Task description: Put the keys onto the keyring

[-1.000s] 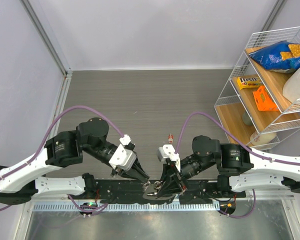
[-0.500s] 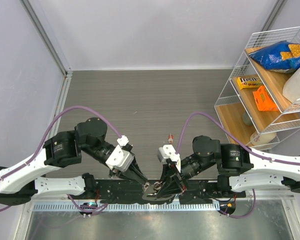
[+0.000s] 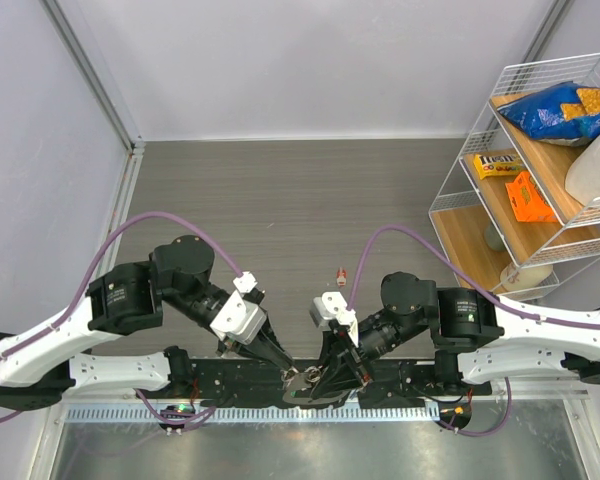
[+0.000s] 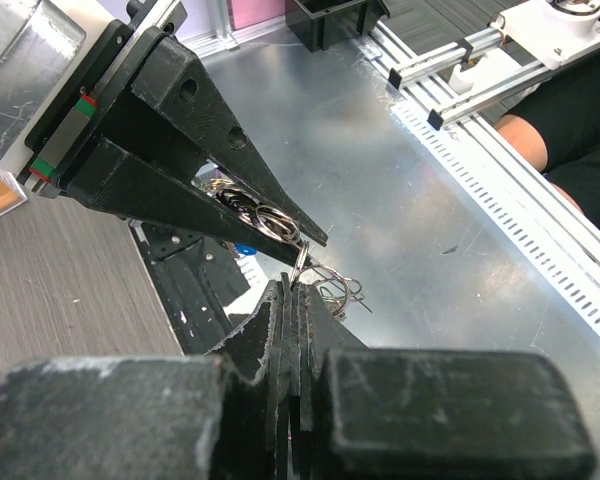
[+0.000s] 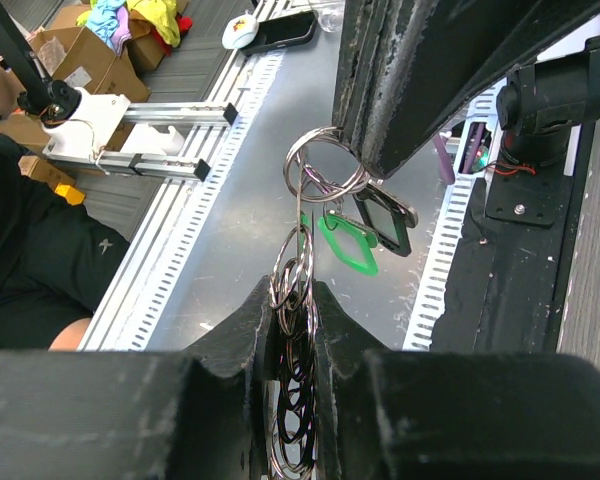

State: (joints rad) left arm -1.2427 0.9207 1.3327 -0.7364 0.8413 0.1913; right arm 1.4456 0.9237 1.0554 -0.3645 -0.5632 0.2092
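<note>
Top external: arms (image 3: 130, 300) inward, fingers (image 3: 270, 352) tip-to-tip

From above, the keyring (image 3: 302, 374) is showing only as a speck where the left gripper (image 3: 283, 364) and right gripper (image 3: 320, 380) are meeting. In the right wrist view, its rings are running out of sight between the blurred fingers (image 5: 232, 340), and a dark tag (image 5: 385, 222) is covering part of a green key head (image 5: 345, 246).
</note>
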